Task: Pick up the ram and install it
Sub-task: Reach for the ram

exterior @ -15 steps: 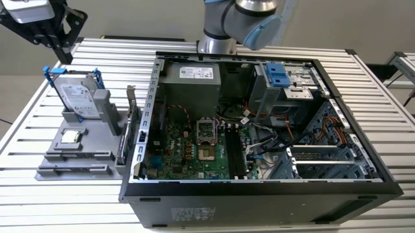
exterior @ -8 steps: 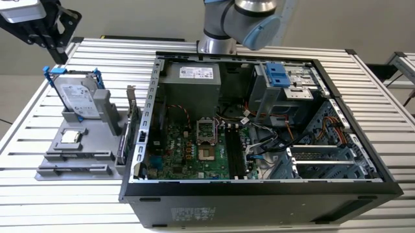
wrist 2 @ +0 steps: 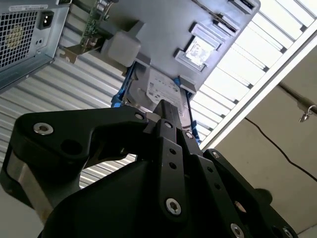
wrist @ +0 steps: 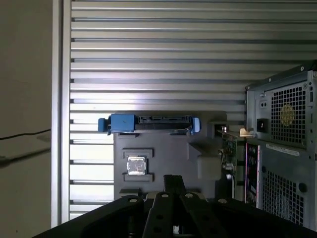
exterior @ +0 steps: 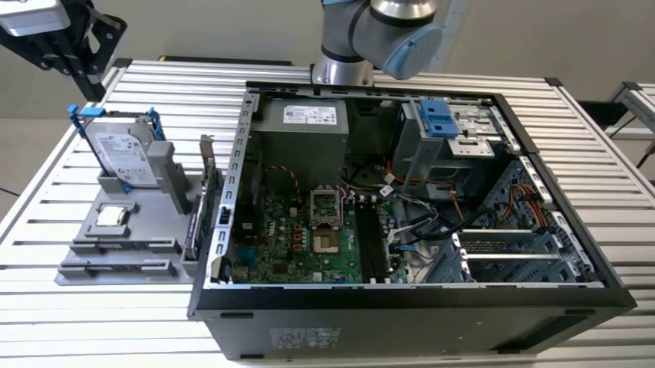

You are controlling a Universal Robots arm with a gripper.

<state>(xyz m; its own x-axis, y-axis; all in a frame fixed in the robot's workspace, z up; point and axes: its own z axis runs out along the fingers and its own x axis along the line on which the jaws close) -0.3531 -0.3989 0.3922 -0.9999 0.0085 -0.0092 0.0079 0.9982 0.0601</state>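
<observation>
The gripper (exterior: 88,75) hangs straight down, high over the table's far corner, at the exterior view's left. Its fingers are drawn together with nothing showing between them, and in both wrist views the linkages converge on one closed tip. Below lies the grey holder (exterior: 77,249), a fixture that seems meant to keep each part separate and easy to grasp. The hard drive (exterior: 125,153) stands on edge at its far end and the processor chip (exterior: 110,217) lies flat in a pocket midway. The bracketed card (exterior: 213,192) stands along its right side, close against the case wall.

I cannot pick out the ram for certain; the long ridged slots (exterior: 116,247) at the holder's near end look shaped for it. Bare slatted table (exterior: 41,153) lies left of the holder, so there is room from above and from that side.

Rightward, the open case (exterior: 409,307) shows the black memory slots (exterior: 370,238). They are hemmed in by the processor socket (exterior: 325,205) on the left and loose cables (exterior: 430,222) on the right.
</observation>
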